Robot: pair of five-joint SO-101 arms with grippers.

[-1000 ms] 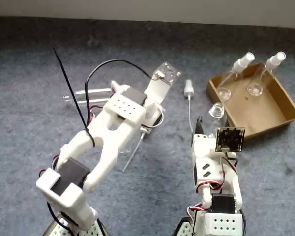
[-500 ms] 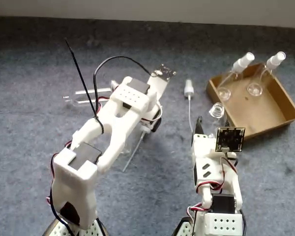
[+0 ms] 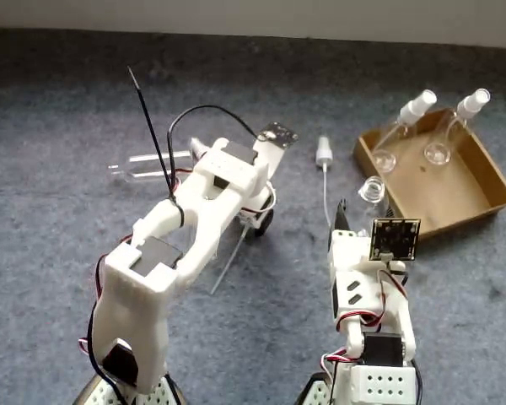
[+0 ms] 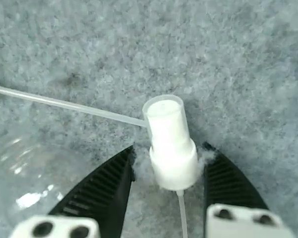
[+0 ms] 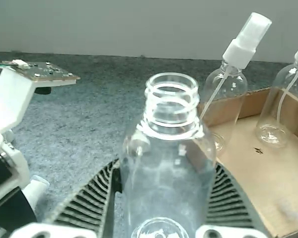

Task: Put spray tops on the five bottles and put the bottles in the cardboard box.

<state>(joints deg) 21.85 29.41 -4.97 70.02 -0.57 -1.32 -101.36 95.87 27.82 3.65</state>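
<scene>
A white plastic spray top [image 4: 168, 126] lies on the grey felt-covered desk [image 3: 67, 84], its thin dip tube trailing back under the wrist. The left gripper [image 4: 170, 148] is lowered over it with its black jaws spread, one on either side of the collar (close, though not clearly pressing on it). A second thin clear tube [image 4: 64, 105] lies on the desk and runs up to the top's nozzle end.

Nearer the box, a clear uncapped plastic bottle [image 5: 166, 144] stands upright, pinched between the jaws of the right gripper [image 5: 167, 171]. In the high view it sits just outside the near corner of the shallow brown cardboard box [image 3: 460, 190].

Inside the box two clear bottles already wearing white spray tops [image 3: 401, 126] [image 3: 451, 126] lean side by side against the far wall.

Another loose white spray top [image 3: 323, 152] lies on the desk between the two arms, tube pointing towards the right arm. A further clear bottle lying on its side [image 3: 148, 162] rests beyond the left arm, well apart from the box.
</scene>
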